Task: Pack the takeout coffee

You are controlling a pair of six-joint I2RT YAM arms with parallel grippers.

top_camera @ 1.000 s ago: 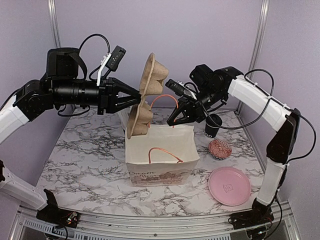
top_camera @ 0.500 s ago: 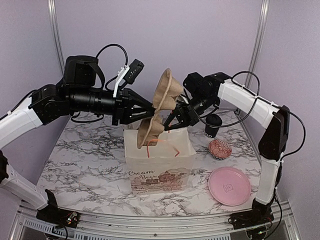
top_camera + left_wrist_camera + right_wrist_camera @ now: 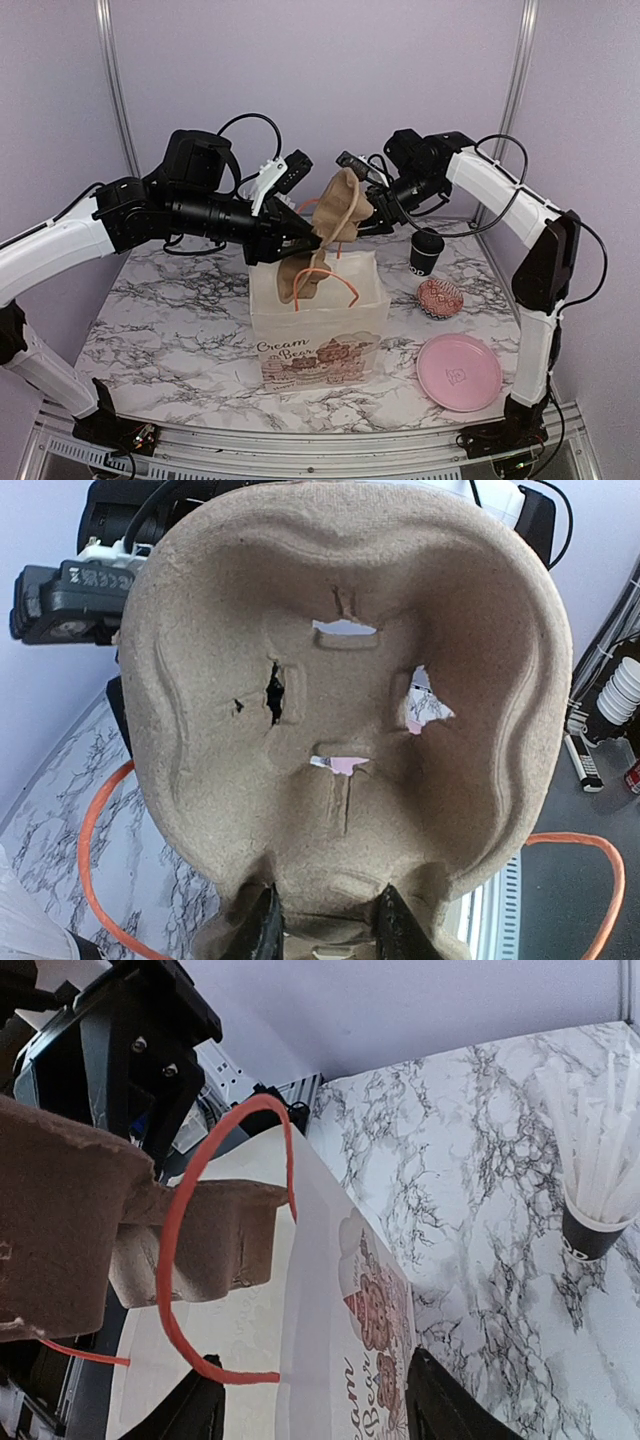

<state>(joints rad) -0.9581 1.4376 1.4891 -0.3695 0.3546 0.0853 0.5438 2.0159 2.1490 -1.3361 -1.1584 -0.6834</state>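
My left gripper (image 3: 300, 236) (image 3: 328, 926) is shut on the rim of the brown cardboard cup tray (image 3: 341, 205) (image 3: 340, 680), which hangs tilted with its lower end dipping into the white paper bag (image 3: 320, 320) (image 3: 345, 1290). An orange handle (image 3: 175, 1250) loops up in front of the tray (image 3: 60, 1210). Just right of the tray's top, my right gripper (image 3: 373, 212) (image 3: 320, 1406) is open above the bag and holds nothing. The takeout coffee, a small black cup (image 3: 427, 252) with white print, stands on the table right of the bag, apart from both grippers.
A red patterned round thing (image 3: 440, 297) and a pink plate (image 3: 458, 372) lie at the right front. A black cup full of white straws (image 3: 592, 1228) stands on the marble beyond the bag in the right wrist view. Metal posts (image 3: 112, 90) flank the back wall.
The left arm has carried the tray right and down until its lower end entered the bag. The right gripper, shut at the bag's back rim before, has opened and moved away.
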